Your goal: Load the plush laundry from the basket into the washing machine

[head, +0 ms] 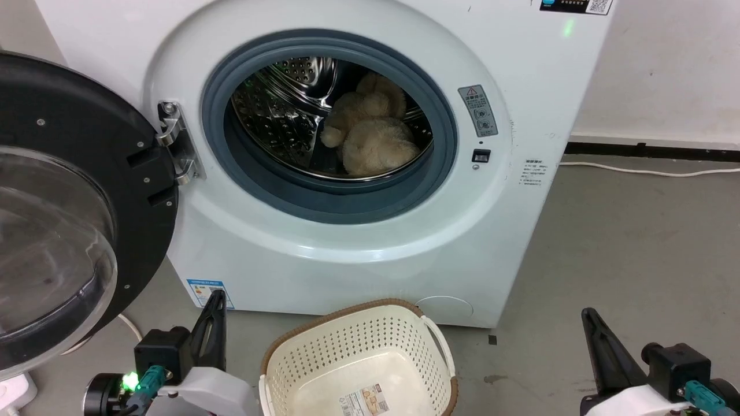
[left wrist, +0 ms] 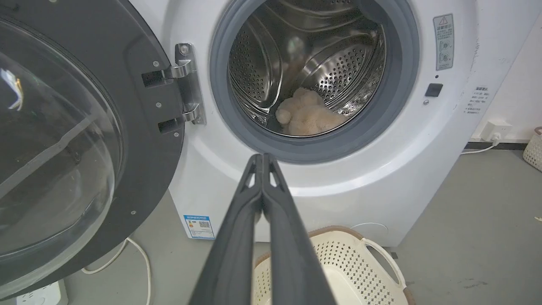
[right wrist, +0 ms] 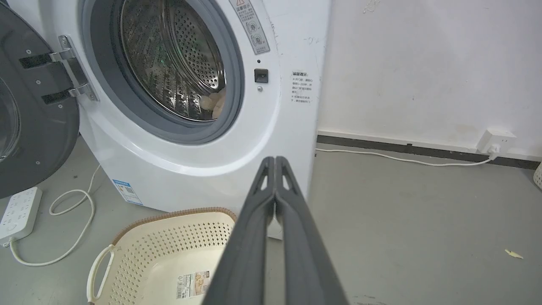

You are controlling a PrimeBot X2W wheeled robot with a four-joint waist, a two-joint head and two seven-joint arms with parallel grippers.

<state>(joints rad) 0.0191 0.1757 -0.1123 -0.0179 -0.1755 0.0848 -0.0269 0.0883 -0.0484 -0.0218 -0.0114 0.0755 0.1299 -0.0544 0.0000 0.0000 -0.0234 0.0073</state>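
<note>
The fluffy cream plush laundry (head: 370, 136) lies inside the steel drum of the white washing machine (head: 347, 254), whose black-rimmed glass door (head: 63, 219) hangs wide open to the left. In the left wrist view the plush laundry (left wrist: 307, 114) rests on the drum floor. The cream basket (head: 358, 364) stands on the floor before the machine with only a label inside. My left gripper (left wrist: 262, 159) is shut and holds nothing, low to the left of the basket. My right gripper (right wrist: 275, 161) is shut and holds nothing, to the basket's right (right wrist: 169, 250).
A white power strip (right wrist: 19, 209) and looped cable (right wrist: 72, 220) lie on the grey floor under the open door. Another cable (right wrist: 402, 159) runs along the wall to a socket (right wrist: 495, 142). A second basket's edge (left wrist: 534, 148) shows at far right.
</note>
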